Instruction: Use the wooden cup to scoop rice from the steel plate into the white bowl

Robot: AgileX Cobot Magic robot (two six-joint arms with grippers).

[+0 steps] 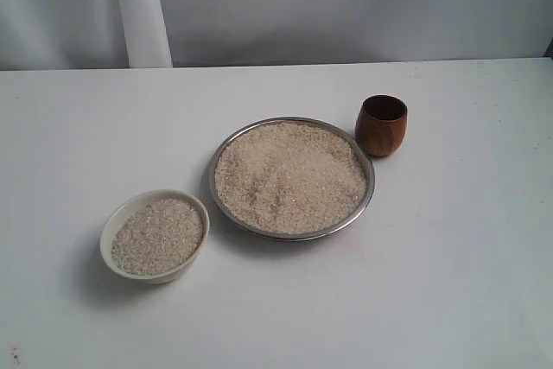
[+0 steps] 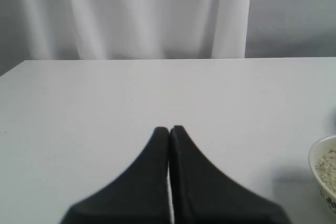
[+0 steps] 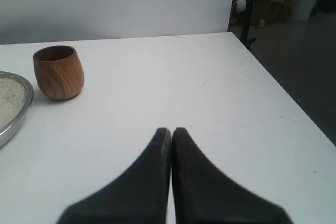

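Clenched and empty, the right gripper (image 3: pixel 171 129) hangs low over the white table (image 1: pixel 449 283) near its right edge. Its jaws are pressed flat together with nothing between them. The left gripper (image 2: pixel 169 128) is likewise closed on nothing, over bare tabletop toward the left edge. Neither arm shows in the exterior view.

Ahead of the right gripper, well apart from it, the wooden cup (image 3: pixel 58 72) stands upright and untouched toward the far edge, right of the middle. It sits just beside the rim of the steel plate (image 1: pixel 294 236) but does not touch it. The plate occupies the middle of the table, and the rice (image 1: pixel 289 177) covers it nearly to the thin rim. The white bowl (image 1: pixel 110 232) sits toward the near edge, left of the middle, and already holds rice close to its brim.

The scooping appears not yet begun, and several things could go wrong. The jaws must open before they can take the cup. Its smooth, rounded wall could slip or tip in a narrow pinch. With the cup so close to the plate, a jaw coming in on that side could knock the rim and scatter grains. A deep scoop could push rice over the shallow rim, and a full pour could spill over the bowl's brim.
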